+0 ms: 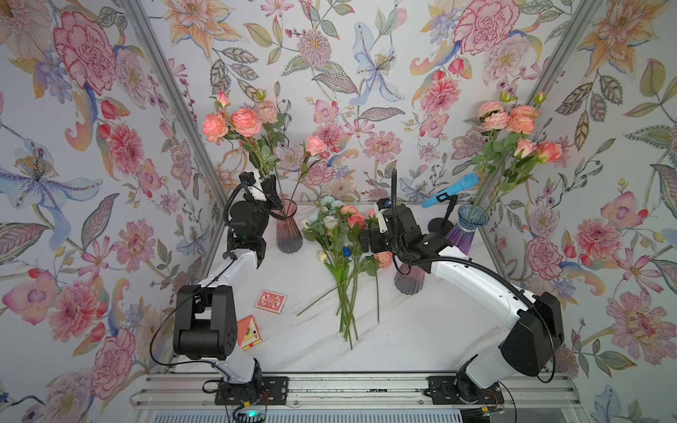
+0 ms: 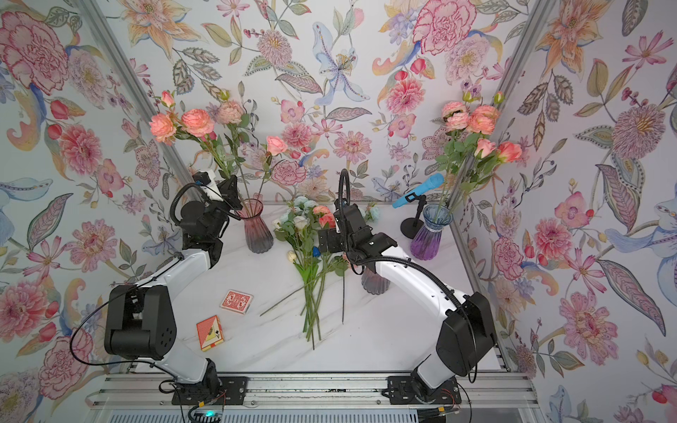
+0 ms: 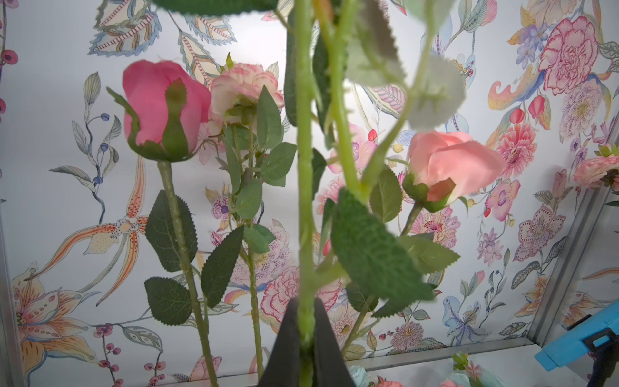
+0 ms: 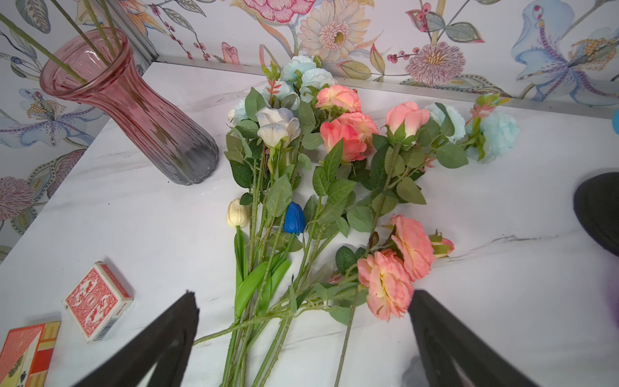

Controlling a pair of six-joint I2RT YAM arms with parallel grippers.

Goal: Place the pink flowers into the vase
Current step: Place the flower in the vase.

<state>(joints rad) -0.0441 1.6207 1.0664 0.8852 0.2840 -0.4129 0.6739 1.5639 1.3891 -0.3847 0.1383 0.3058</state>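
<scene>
**Left gripper holds a stem at the pink vase, right gripper open over the heap**

On my screen two card boxes (image 1: 271, 301) lie near the left edge of the desk (image 1: 421, 329), a little apart from each other. Behind them, the left gripper (image 3: 305, 321) is closed on one green stem (image 3: 305, 201), just beside the mouth of the pink vase (image 1: 289, 229). This vase stands upright near the far left corner. Some pink flowers (image 1: 245, 122) rise high above it, and several stems go down into its mouth. I cannot see where the held stem ends.

In the middle of the desk, a heap (image 1: 344, 256) of loose flowers lies flat with the stems toward the near edge. More of the pink flowers (image 4: 348, 134) are mixed there with white and pale blue flowers (image 4: 301, 77).

The right gripper (image 4: 304, 294) hangs over this heap with its jaws wide apart and touches nothing. A dark vase (image 1: 408, 280) stands partly hidden under the right arm.

At the far right corner a blue microphone (image 1: 450, 190) sits on a stand. Beside it a purple vase (image 1: 467, 227) carries another pink bunch.
</scene>
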